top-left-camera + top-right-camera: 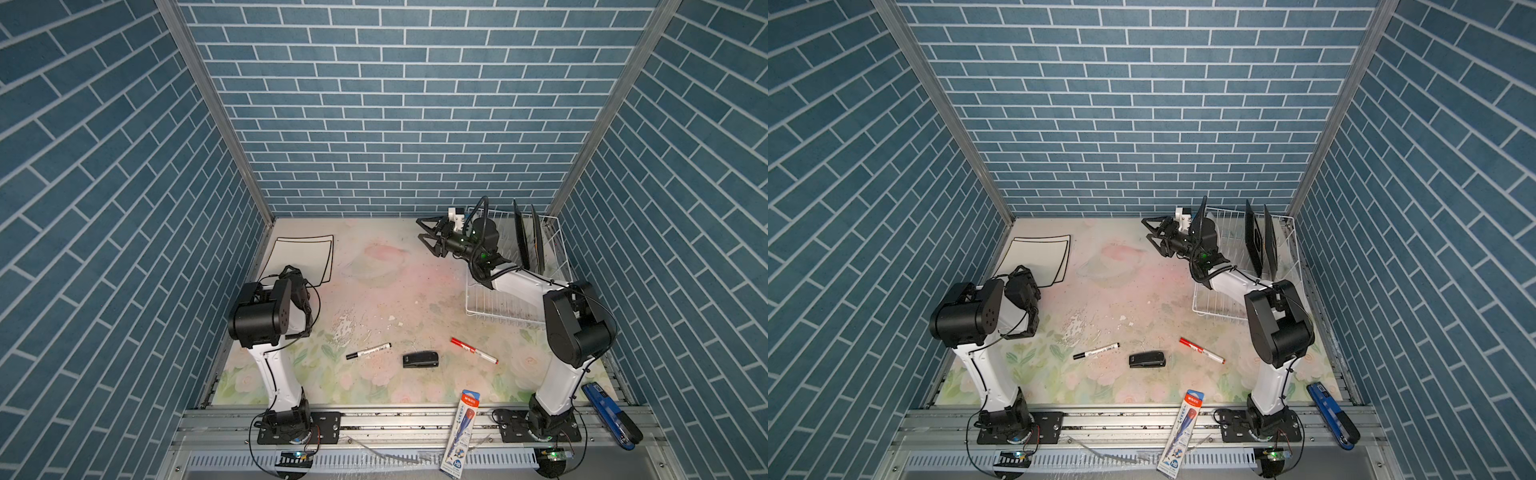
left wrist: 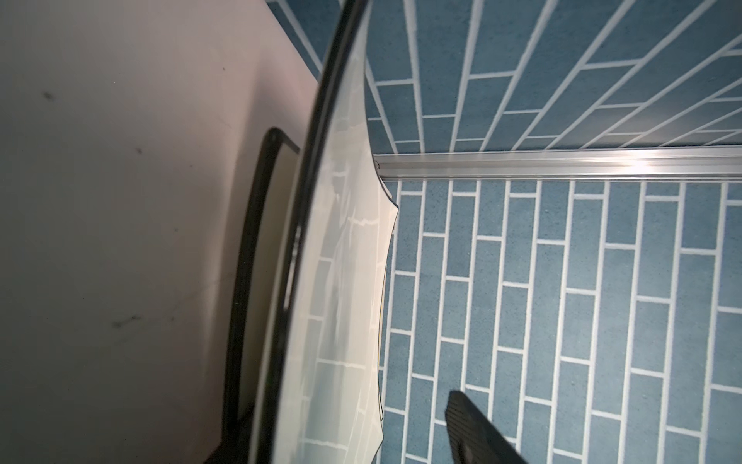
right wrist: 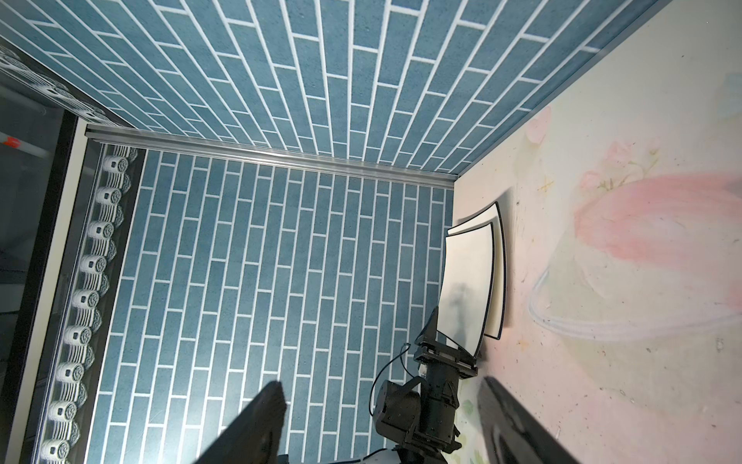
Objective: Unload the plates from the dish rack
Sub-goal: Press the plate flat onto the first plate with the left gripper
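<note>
While the left pincer (image 3: 449, 341) gapes around the top white plate (image 1: 301, 257), the right pincer (image 1: 428, 239) hangs released.

left end effector (image 3: 445, 349): partly hidden by arm in top views | dish rack (image 1: 552, 232): front corner behind right arm

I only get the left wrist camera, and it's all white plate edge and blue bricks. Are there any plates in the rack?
Observer: Yes. Two black plates stand upright at the far end of the dish rack.
Child: What's the other arm doing?
Observer: The right gripper hangs open and empty, just left of the rack.
Child: Is my plate alone?
Observer: No. In the right wrist view the top white plate overlaps a second white plate, and its near edge sits between the left gripper's open jaws.
</note>
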You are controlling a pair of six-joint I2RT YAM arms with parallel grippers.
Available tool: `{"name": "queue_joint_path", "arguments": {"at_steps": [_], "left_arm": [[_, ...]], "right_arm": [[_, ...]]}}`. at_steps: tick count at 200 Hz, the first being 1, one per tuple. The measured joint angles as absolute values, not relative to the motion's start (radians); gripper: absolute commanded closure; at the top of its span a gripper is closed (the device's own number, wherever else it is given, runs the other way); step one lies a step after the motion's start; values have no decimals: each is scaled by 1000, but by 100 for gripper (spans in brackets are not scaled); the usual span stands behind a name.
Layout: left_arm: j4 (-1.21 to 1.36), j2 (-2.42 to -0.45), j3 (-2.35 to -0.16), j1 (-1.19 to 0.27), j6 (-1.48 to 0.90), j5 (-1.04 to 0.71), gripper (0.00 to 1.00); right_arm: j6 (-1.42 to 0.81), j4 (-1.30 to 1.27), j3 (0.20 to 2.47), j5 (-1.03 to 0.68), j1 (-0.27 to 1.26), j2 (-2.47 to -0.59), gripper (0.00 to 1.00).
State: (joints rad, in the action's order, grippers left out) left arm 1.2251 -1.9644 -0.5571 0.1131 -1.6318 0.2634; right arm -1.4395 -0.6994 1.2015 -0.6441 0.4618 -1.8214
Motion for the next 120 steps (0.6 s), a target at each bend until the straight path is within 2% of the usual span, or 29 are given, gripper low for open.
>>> {"name": "queue_joint_path", "arguments": {"at_steps": [58,120], "left_arm": [[998,-1876,-606,114,-1642,241,17],[825,-1813,-647,116,-1642,213,10]], "right_arm": [[-1439,-700,1201,-644,462,-1821,23],[-1439,-700,1201,-644,462,-1821,23]]}}
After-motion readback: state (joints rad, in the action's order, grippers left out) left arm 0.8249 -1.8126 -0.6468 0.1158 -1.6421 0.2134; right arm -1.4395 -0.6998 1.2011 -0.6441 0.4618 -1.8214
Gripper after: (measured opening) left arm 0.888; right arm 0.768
